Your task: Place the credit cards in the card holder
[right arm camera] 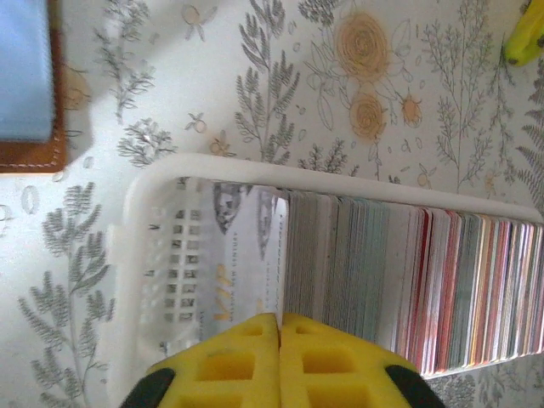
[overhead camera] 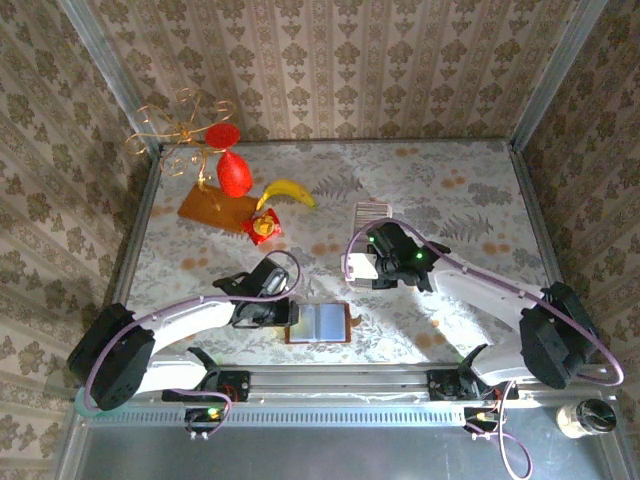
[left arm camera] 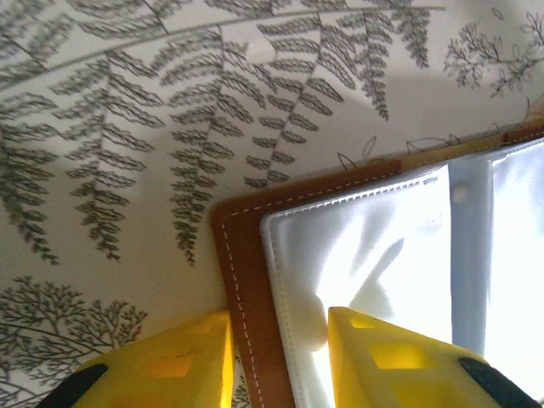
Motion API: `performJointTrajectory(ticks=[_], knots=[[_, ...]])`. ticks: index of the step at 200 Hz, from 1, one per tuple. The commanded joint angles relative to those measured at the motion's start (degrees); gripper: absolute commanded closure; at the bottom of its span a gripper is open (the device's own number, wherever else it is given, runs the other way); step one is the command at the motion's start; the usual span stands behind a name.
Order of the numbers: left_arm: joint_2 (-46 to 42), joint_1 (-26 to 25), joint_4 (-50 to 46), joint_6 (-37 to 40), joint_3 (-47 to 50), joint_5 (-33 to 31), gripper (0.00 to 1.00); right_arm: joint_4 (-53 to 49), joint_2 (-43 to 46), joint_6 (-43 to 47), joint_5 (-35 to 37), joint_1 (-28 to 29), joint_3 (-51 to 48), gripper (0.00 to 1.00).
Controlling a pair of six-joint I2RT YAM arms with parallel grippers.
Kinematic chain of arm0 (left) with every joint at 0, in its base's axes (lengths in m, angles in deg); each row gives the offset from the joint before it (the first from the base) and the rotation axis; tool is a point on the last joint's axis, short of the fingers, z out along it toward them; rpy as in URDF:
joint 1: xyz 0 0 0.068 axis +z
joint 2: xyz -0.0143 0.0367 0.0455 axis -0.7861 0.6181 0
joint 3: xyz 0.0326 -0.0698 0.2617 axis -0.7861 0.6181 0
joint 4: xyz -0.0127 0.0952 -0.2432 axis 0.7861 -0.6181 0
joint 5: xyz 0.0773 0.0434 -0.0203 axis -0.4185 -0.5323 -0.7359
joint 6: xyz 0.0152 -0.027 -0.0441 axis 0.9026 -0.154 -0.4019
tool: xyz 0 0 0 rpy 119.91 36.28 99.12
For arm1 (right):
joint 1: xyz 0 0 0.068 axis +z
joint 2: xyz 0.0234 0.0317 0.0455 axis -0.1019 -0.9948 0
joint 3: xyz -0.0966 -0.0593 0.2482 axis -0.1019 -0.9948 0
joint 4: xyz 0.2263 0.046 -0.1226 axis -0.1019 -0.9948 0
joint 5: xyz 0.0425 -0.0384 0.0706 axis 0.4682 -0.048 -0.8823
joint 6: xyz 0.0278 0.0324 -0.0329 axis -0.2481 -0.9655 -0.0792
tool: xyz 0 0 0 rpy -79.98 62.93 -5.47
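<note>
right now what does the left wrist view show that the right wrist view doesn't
Left wrist view, not the right: the left fingers apart, straddling the stitched brown edge of the card holder, with its pale inner sleeves facing up.
Right wrist view, not the left: a white basket with credit cards standing on edge in a row, and the right fingers shut at the row's front; whether a card is pinched I cannot tell.
Both: the card holder, a corner of it in the right wrist view, lying on the fern-printed tablecloth.

Open flat: card holder (overhead camera: 318,323) (blue-grey inside up), left jaws at its edge; right jaws over white tray (overhead camera: 372,211).
</note>
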Motion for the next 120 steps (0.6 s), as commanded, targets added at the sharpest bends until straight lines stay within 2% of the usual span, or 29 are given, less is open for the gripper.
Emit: performJointTrajectory(ticks=[1,49,74,79,90,108,120], knots=[[0.4,-1.4,-3.5,-0.9,2.2,1.1,0.67,-4.1,4.1,-4.1,-4.6,0.2,0.2,1.0],[-3.5,-1.5,-4.1,-2.9,3.7,-0.1,0.63,-5.5,12.5,-14.9,-11.5,0.4,-2.6,1.0],[-5.8,-1.6,-4.6,-4.0,4.4,-0.1,0.56,-7.0,15.0,-25.8,-15.3,0.3,-1.5,1.0],[-6.2,-1.6,-4.6,-4.3,4.7,-0.1,0.55,-6.6,15.5,-30.1,-15.7,0.2,-1.3,1.0],[-7.2,-1.6,-4.4,-4.8,5.4,-0.2,0.52,-4.6,16.1,-45.7,-13.6,-0.2,-0.5,1.0],[-8.3,-1.6,-4.2,-5.8,6.4,-0.2,0.5,-5.4,15.9,-68.7,-14.6,-1.5,1.1,1.0],[-9.0,-1.6,-4.0,-6.2,6.9,0.1,0.49,-6.1,15.3,-80.5,-15.7,-1.6,0.9,1.0]])
